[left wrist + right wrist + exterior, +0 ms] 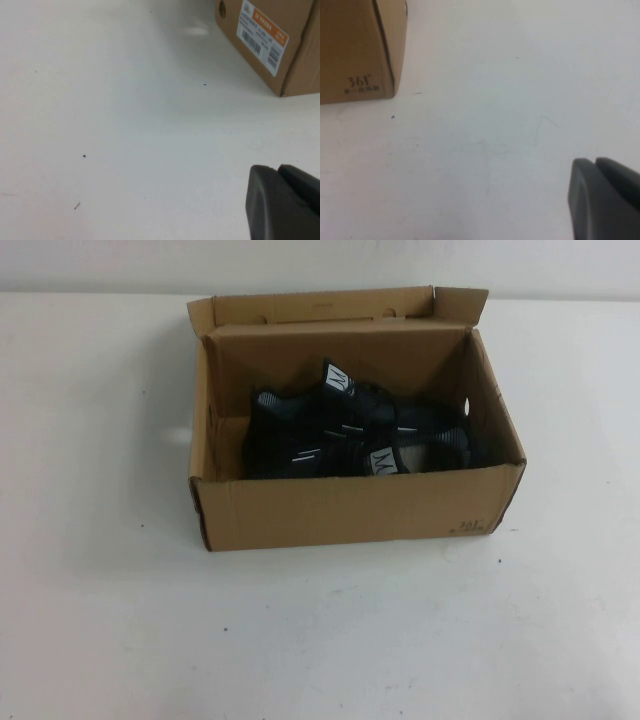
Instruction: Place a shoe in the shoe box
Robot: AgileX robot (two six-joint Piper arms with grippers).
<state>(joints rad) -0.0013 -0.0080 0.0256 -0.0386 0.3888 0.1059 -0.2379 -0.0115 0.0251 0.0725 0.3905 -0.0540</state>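
1. Shoe box sits mid tabletop, flaps up, open top facing the camera side
2. Two black sneakers lie inside it; the shoe with the white tongue label nearest the front wall lies on the box's right half, its pair-mate just behind and to the left, the two touching or overlapping
3. Long axis of both runs roughly left-right, along the box's length
4. Left gripper low over bare tabletop, fingers closed on nothing; box's labelled end wall well apart ahead of it
5. Right gripper likewise low, fingers closed and empty; box's printed front corner well apart from it
6. Neither arm shows in the high view, both parked off to the sides
7. Judgement: task looks done, nothing left outside; right arm would be the nearer one to the shoe
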